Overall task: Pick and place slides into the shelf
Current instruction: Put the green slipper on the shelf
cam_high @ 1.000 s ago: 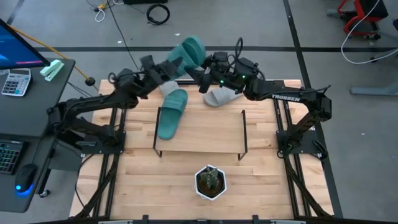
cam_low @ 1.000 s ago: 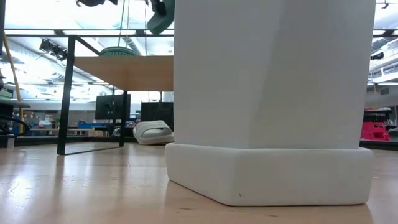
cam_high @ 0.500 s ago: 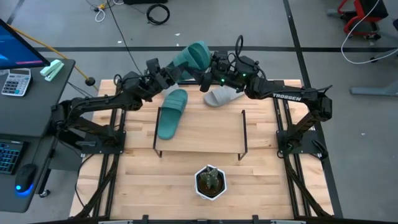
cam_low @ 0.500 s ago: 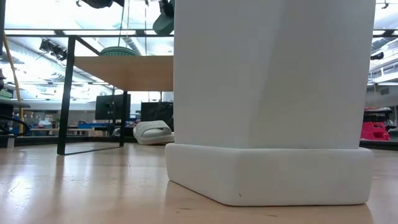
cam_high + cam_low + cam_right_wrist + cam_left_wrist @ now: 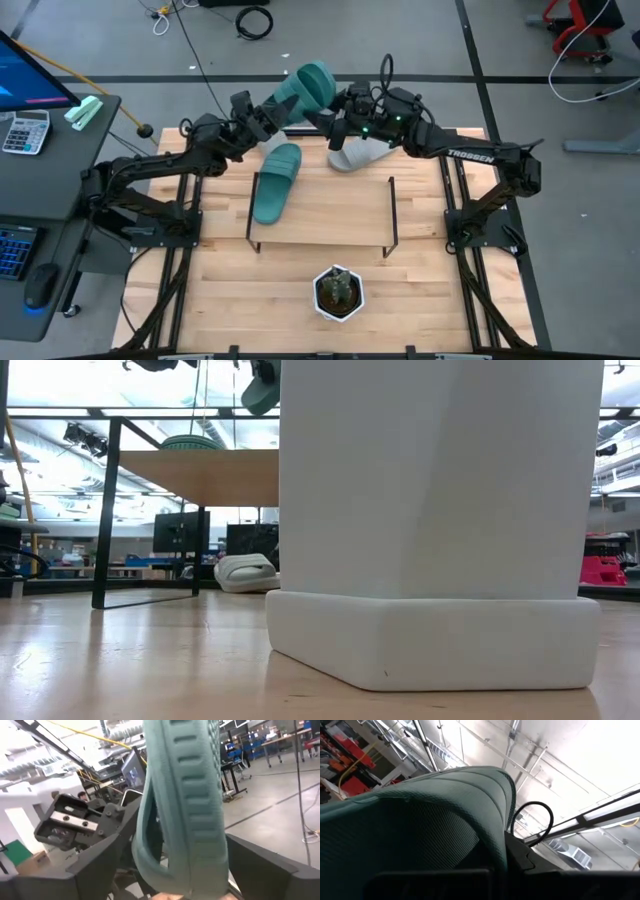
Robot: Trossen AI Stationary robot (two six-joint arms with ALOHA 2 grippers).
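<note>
Above the counter's far edge, the left gripper [image 5: 268, 113] clenches a teal-green foam slide [image 5: 303, 88]; the right gripper's [image 5: 335, 120] fingers spread wide around it. The wood-topped shelf [image 5: 330, 215] carries its mate [image 5: 277, 182] near the left edge.

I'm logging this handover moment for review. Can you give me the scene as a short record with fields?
held slide: teal slide, raised above the table's far edge
left gripper: shut on the teal slide
right gripper: open, its fingers on either side of the teal slide
on shelf: second teal slide, on the left part of the shelf
behind shelf: grey slide on the table
front: potted plant
</note>
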